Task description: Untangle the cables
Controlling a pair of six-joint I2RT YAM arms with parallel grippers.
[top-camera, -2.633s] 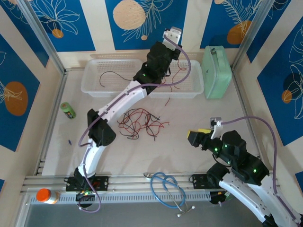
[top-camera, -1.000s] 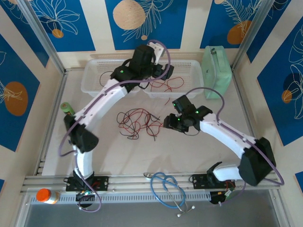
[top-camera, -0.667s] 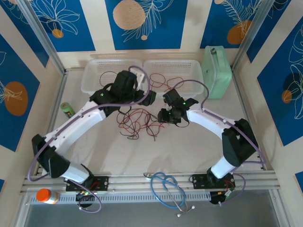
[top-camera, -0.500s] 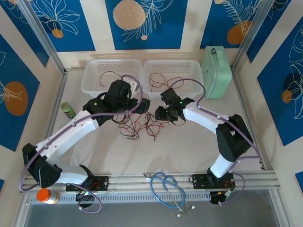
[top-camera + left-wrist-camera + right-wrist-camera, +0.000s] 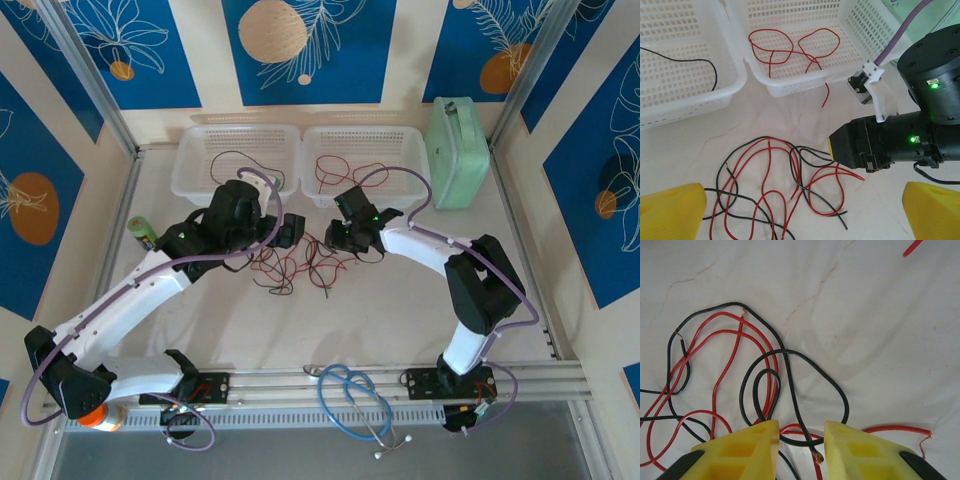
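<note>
Top external view shows the thin red and black wires [image 5: 295, 262] in a messy knot on the white table [image 5: 400, 310]. The knot is in the middle, just in front of two baskets. Up close, the red and black loops cross over and under each other many times.

The right gripper [image 5: 801, 429] sits low at the right edge of the knot. Its yellow fingers [image 5: 747, 450] are close together with a small gap. A black strand and a red wire end lie in that gap, but they do not look squeezed yet. The left gripper [image 5: 802, 200] hangs over the left part of the knot. Its jaws are very wide apart and hold nothing.

Behind the knot, the left white plastic basket [image 5: 190, 180] has one black wire [image 5: 232, 163] in it. The right white plastic basket [image 5: 418, 175] has one long red wire [image 5: 345, 172] in it, with one end hanging out over the front rim. So I think two wires are sorted and the job is only partly done. Many wires are left in the knot, and each must be pulled free.

Farther away are a pale green box [image 5: 460, 150], a blue stethoscope [image 5: 350, 398] and a small green can [image 5: 143, 233].
</note>
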